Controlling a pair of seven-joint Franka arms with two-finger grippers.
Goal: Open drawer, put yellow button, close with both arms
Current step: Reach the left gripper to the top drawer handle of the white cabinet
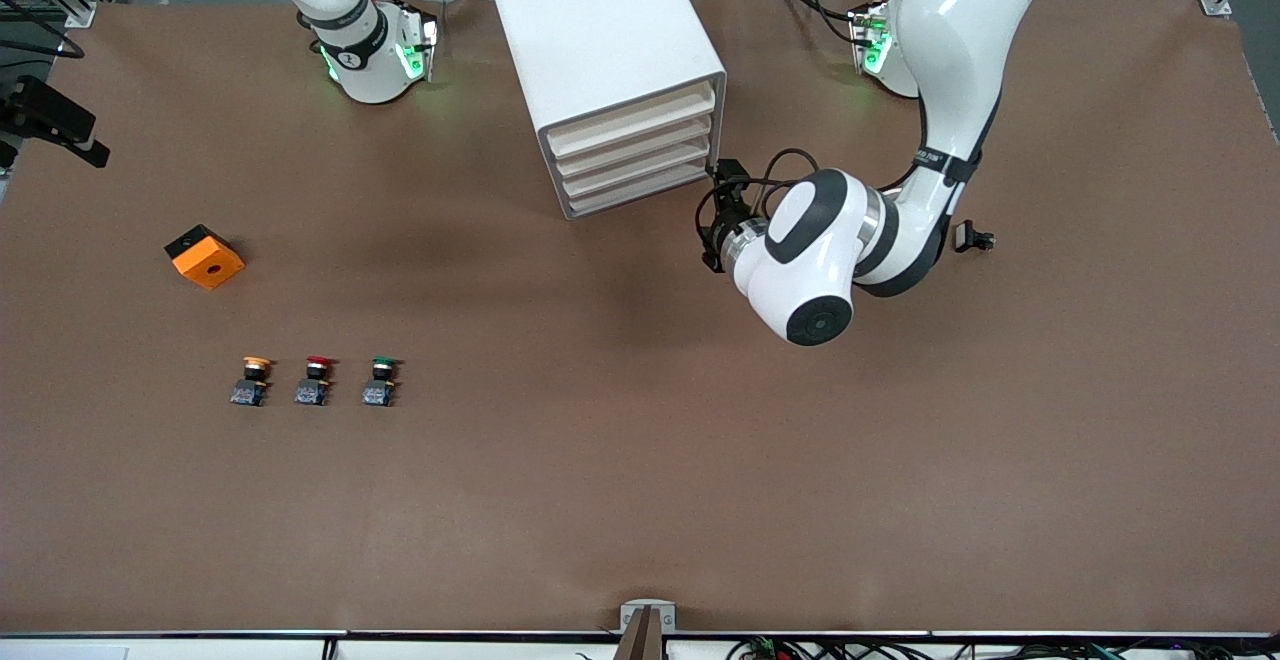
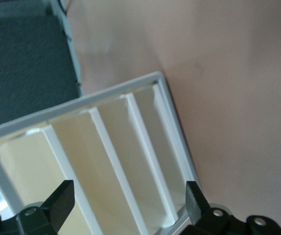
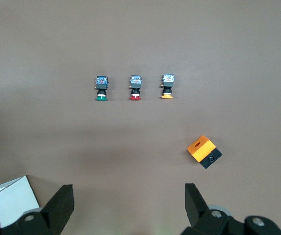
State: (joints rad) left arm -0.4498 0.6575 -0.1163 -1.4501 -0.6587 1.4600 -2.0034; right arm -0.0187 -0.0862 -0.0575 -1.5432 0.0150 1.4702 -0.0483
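Stage: we judge this the very start; the drawer (image 1: 632, 128) sits flush in the white cabinet (image 1: 600, 30), uppermost of four, not yet pulled.
Left claw: our left claw (image 1: 722, 202) hovers just beside the cabinet's front corner at the left arm's end, fingers (image 2: 58, 201) spread wide. The left wrist view looks straight onto the cream drawer fronts, so we read this as lining up for a pull.
Right claw: our right claw (image 3: 128, 208) is at the far left edge of the front view, raised near its base, prongs apart and empty. It looks down on the three buttons, which suits a wait until the drawer is open.
Yellow button: the yellow button (image 1: 252, 380) stands on the counter (image 1: 640, 500), well apart from the cabinet and nearer the front camera, at the right arm's end of a row with the red button (image 1: 315, 380) and green button (image 1: 380, 380).
Spacing: gaps between buttons leave our fingers room.
Orange block: the orange block (image 1: 205, 256) lies farther from the camera than the row, clear of it.
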